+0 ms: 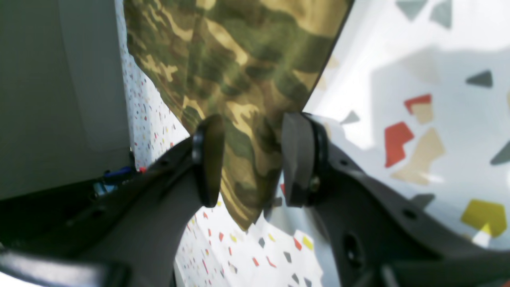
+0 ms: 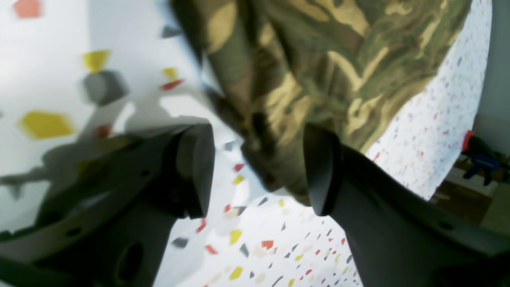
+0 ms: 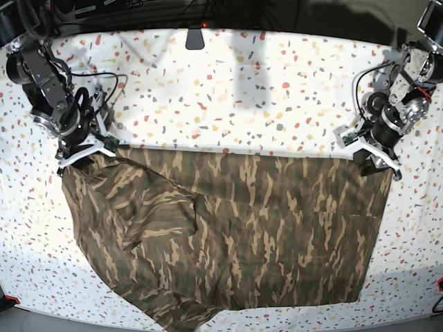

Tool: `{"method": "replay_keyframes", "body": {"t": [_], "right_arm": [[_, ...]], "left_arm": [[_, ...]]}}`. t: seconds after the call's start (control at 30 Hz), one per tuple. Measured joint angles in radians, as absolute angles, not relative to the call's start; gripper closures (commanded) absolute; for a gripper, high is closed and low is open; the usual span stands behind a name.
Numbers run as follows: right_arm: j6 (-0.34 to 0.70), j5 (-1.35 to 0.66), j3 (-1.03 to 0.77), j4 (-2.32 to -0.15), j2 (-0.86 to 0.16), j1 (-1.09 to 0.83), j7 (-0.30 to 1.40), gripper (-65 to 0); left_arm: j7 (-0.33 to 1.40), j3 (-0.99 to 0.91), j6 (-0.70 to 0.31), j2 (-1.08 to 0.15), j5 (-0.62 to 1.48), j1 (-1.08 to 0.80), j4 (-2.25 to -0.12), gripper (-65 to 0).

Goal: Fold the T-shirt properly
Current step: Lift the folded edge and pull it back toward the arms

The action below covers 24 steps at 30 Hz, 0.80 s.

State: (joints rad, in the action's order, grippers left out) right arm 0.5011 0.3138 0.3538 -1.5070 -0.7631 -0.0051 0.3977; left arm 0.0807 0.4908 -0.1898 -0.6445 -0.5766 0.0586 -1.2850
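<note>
The T-shirt (image 3: 228, 235), camouflage in olive, brown and tan, lies spread over the table with its far edge stretched straight between both arms. Its near-left part is rumpled and doubled over. My left gripper (image 3: 374, 156) stands at the shirt's far right corner. In the left wrist view, that corner (image 1: 239, 119) runs between the open left gripper (image 1: 253, 159), whose pads stand apart and do not pinch it. My right gripper (image 3: 86, 148) is at the far left corner. In the right wrist view, the right gripper (image 2: 259, 171) is open around a bunched cloth corner (image 2: 287, 131) lying nearer one pad.
The table (image 3: 277, 83) has a white cover speckled with coloured chips. Cables hang by both arms. A dark bracket (image 3: 194, 38) sits at the back edge. A red and blue clamp (image 2: 474, 155) is fixed at the table's side. The shirt's near hem reaches the front edge (image 3: 208, 325).
</note>
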Motion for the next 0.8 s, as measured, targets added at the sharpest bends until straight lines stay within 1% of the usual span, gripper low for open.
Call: {"method": "replay_keyframes", "body": {"t": [0.17,0.23,0.3,0.37,0.5,0.53,0.57,0.63,0.7,0.73,0.8], "right_arm": [[0.493,0.342,0.353,-1.419,-0.72,0.037,0.344,-33.6],[0.494,0.343,0.353,-1.412,-0.714,0.044,0.34,-31.2],[0.494,0.343,0.353,-1.412,-0.714,0.044,0.339,-28.4],[0.494,0.342,0.353,-1.412,-0.714,0.044,0.338,-28.4],[0.494,0.343,0.353,-1.412,-0.712,0.044,0.338,-28.4],[0.494,0.343,0.353,-1.412,-0.712,0.044,0.338,-27.2],[0.494,0.342,0.353,-1.412,-0.712,0.044,0.338,-23.4],[0.494,0.342,0.353,-1.412,-0.712,0.044,0.337,-12.0],[0.498,0.339,0.353,-1.409,-0.712,0.044,0.338,-1.6],[0.497,0.339,0.353,-1.408,-0.712,0.043,0.338,0.0],[0.497,0.34,0.354,-1.408,-0.712,0.042,0.338,0.0]], "left_arm": [[0.08,0.49,-0.186,-0.63,-0.579,0.06,-1.278,-24.0],[0.081,0.49,-0.187,-0.631,-0.579,0.06,-1.278,-20.0],[0.081,0.49,-0.19,-0.631,-0.576,0.062,-1.278,-12.7],[0.081,0.49,-0.19,-0.63,-0.576,0.064,-1.278,-7.7],[0.081,0.49,-0.19,-0.629,-0.576,0.064,-1.278,-7.1],[0.081,0.49,-0.19,-0.629,-0.576,0.064,-1.278,-6.7],[0.081,0.49,-0.19,-0.629,-0.576,0.064,-1.278,-5.2],[0.081,0.49,-0.19,-0.629,-0.576,0.064,-1.278,0.0],[0.081,0.49,-0.19,-0.629,-0.575,0.064,-1.278,0.0],[0.083,0.49,-0.19,-0.629,-0.555,0.064,-1.278,0.0],[0.086,0.489,-0.19,-0.629,-0.516,0.064,-1.278,0.0]]}}
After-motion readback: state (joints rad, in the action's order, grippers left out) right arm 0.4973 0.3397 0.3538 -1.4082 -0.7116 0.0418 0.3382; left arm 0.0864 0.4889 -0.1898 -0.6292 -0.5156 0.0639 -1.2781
